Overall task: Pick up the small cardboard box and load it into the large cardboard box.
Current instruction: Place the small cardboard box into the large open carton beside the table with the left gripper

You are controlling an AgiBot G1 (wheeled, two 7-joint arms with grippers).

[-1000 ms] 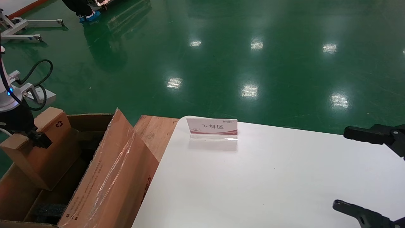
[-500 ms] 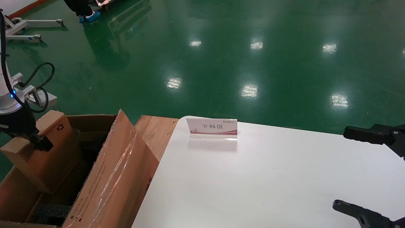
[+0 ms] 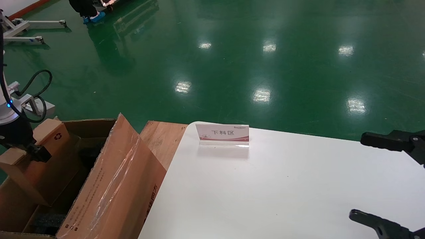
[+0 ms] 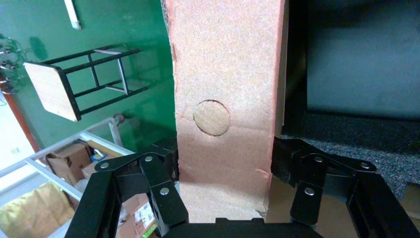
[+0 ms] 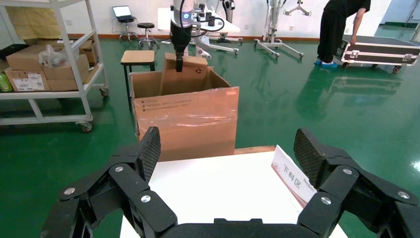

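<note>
The small cardboard box (image 3: 43, 166), reddish-brown with a recycling symbol, stands tilted on edge inside the open large cardboard box (image 3: 113, 189). Its lower part is down in the carton, near black foam (image 3: 46, 222). My left gripper (image 3: 33, 151) is shut on the small box's upper edge. In the left wrist view the fingers (image 4: 163, 193) clamp both faces of the small box (image 4: 228, 89), with foam (image 4: 356, 144) beside it. My right gripper (image 3: 357, 176) is open and empty over the table's right side; it also shows in the right wrist view (image 5: 228, 148).
A white table (image 3: 282, 192) carries a small sign stand (image 3: 222, 134). A wooden board (image 3: 162, 136) lies between the table and the carton. The right wrist view shows the carton (image 5: 185, 119), a stool (image 5: 138, 58), a shelf cart (image 5: 49, 74) and a person (image 5: 341, 29) on the green floor.
The small box in my left gripper has shifted slightly left and lower in the carton. The carton's near flap has leaned a little to the left. The right arm has not moved.
</note>
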